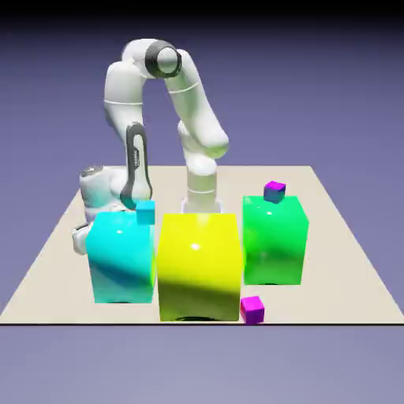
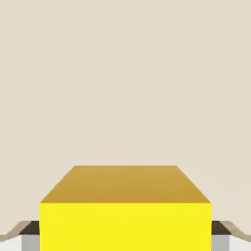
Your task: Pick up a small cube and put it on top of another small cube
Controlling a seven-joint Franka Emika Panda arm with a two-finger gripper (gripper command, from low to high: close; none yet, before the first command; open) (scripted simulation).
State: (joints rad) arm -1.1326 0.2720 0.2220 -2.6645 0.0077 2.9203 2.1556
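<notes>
Tiny all-magenta cube (image 1: pixel 252 308) sits nearest the exterior camera, on the beige table (image 1: pixel 347 268) just beside the lower corner of the big glossy yellow block (image 1: pixel 199 267), on the exterior view's right. Big cyan block (image 1: pixel 121 258) stands close on the yellow block's left in that view; big green block (image 1: pixel 274 239) stands close on its right, set a little further back. Tiny cyan cube (image 1: pixel 145 211) rests on the cyan block's top, at its far corner. Tiny cube with magenta top and dark blue-purple sides (image 1: pixel 274 191) rests on the green block's top, near the far edge.

White robot arm (image 1: pixel 189 118) bends down behind the big cyan block, which hides its fingertips from the exterior view.

Hand view: tiny plain yellow cube (image 2: pixel 125 215) fills the space between the two grey fingertips (image 2: pixel 30 238), both pressed against its sides. Gripper (image 2: pixel 125 240) is clamped on this cube. Bare beige table surface beyond it.
</notes>
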